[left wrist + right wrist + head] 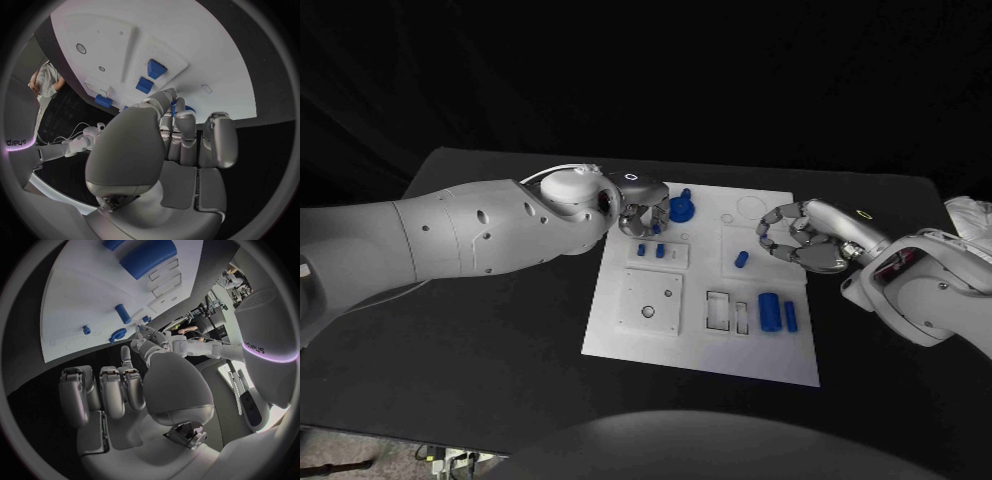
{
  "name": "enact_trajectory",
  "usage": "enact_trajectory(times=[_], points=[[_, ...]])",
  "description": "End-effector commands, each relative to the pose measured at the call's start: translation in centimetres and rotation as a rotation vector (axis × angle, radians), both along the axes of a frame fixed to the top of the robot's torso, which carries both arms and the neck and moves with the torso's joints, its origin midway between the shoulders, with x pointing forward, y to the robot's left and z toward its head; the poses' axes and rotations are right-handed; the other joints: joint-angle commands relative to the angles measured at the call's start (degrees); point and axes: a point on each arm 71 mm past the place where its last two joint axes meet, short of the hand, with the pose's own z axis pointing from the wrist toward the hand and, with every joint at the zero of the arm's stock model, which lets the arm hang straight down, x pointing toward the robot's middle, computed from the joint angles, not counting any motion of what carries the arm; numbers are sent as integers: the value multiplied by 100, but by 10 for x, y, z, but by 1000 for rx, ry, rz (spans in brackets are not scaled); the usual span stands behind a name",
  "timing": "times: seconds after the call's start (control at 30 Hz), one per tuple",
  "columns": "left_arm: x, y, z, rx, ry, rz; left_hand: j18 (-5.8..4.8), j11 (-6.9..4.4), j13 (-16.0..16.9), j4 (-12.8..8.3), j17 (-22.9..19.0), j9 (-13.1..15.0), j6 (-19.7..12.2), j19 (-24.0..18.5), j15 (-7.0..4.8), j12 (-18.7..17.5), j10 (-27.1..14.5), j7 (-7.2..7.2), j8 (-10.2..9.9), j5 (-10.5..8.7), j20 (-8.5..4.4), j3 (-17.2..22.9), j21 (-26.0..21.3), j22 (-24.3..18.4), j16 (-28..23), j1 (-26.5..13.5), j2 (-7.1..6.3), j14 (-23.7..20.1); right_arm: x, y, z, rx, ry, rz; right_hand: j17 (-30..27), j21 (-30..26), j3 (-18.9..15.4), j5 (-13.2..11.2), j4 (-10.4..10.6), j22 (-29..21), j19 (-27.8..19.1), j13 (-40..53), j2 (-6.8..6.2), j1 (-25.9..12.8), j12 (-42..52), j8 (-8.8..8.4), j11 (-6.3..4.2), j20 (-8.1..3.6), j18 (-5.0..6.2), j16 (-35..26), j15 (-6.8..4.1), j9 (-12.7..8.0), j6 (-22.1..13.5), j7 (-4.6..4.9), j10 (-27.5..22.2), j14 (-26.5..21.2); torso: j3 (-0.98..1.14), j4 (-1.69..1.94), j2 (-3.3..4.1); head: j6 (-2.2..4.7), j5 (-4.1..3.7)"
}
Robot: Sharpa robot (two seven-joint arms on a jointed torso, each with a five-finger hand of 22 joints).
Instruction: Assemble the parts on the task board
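The white rectangular task board [625, 335] lies in the middle of the black counter [473, 380], its long axis running from about 12 o'clock to 6 o'clock in the head view with a slight lean, so both arms can reach it from opposite sides.

The left silver hand [642, 217] hovers over the board's 11 o'clock corner, just beside the round blue knob-like part [682, 208] that stands there. Its fingers [220, 140] are curled nearly shut, and the left wrist view shows nothing between them, so it is empty; I judge it is posed to approach that part or the two small blue blocks [651, 251] seated side by side just below it.

The right silver hand [798, 238] hangs over the board's 2 o'clock edge with its fingers [107, 390] curled in loosely; the right wrist view shows its palm bare, so it holds nothing.

Near the board's centre a small blue peg [740, 260] lies tilted, pointing roughly toward 1 o'clock. At 4 o'clock a large blue cylinder [770, 311] and a slimmer blue bar [792, 318] lie flat, side by side, long axes parallel to the board's long edge, probably staged for insertion in the white slots [718, 312] beside them.
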Motion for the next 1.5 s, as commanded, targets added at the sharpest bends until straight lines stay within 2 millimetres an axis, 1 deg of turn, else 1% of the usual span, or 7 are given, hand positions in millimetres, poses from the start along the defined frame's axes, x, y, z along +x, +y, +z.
enact_trajectory(times=[0.03,0.43,0.63,0.8,1.13,1.3,1.5], points=[[-1,1,-3,19,20,6,10,27,-12,-19,-10,-11,-43,-13,4,-37,32,14,-41,32,13,34,-38,1076,-21,43,-23,-50,-1,1,-1,-6,9,5,1508,-37,20,20,-24,1396,364,1506,5,47,1,24,-28,-44,6,20,-38,-8,41,-15,607,617,1,-3,1,0,6],[0,-1,-5,26,21,8,21,21,-75,-27,-77,-90,-282,-34,-19,-159,-7,-51,-190,11,8,55,-76,1067,-37,25,-66,-98,0,1,-2,-7,12,6,1508,-37,20,20,-24,1396,364,1506,5,47,1,24,-28,-44,6,20,-38,-8,41,-15,607,617,0,-10,0,0,6],[0,2,-8,56,38,24,41,78,-145,21,-257,-198,-695,-94,4,-311,-158,-242,-384,-97,21,48,-195,1034,-130,-67,-178,-213,-1,1,-2,-8,12,4,1508,-40,21,21,-28,1395,361,1506,4,51,1,24,-28,-45,7,20,-38,-9,42,-15,607,617,3,-5,1,0,-4],[1,3,-8,67,35,30,52,106,-170,48,-325,-267,-983,-127,24,-380,-255,-352,-394,-140,41,35,-256,1018,-159,-110,-256,-268,-1,1,-2,-8,13,4,1508,-40,21,21,-28,1395,361,1506,4,51,1,24,-28,-45,7,20,-38,-9,42,-15,607,617,1,-4,1,0,-3],[1,6,-5,34,0,23,50,111,-167,56,-309,-271,-998,-123,28,-384,-276,-377,-379,-160,45,37,-245,1022,-146,-111,-253,-266,-1,1,-3,-10,13,3,1508,-41,22,21,-31,1394,360,1506,3,54,1,24,-29,-45,7,20,-39,-10,44,-15,607,617,-3,-2,0,0,9],[2,8,-1,-16,-47,10,57,150,-178,81,-369,-291,-1065,-142,48,-477,-552,-438,-362,-218,64,30,-286,1013,-162,-105,-277,-300,0,0,-3,-11,11,1,1508,-53,22,20,-35,1389,349,1506,-1,58,1,23,-29,-46,11,20,-39,-11,44,-15,607,617,-1,0,3,0,2],[3,18,10,-89,-126,16,70,170,-251,135,-469,-346,-1176,-166,72,-648,-1127,-507,-363,-418,81,-56,-351,996,-196,-55,-319,-331,0,-2,-2,-11,3,-5,1508,-66,16,11,-41,1383,336,1506,-14,57,1,21,-27,-46,15,20,-39,-14,42,-13,607,617,-6,3,-4,0,6]])
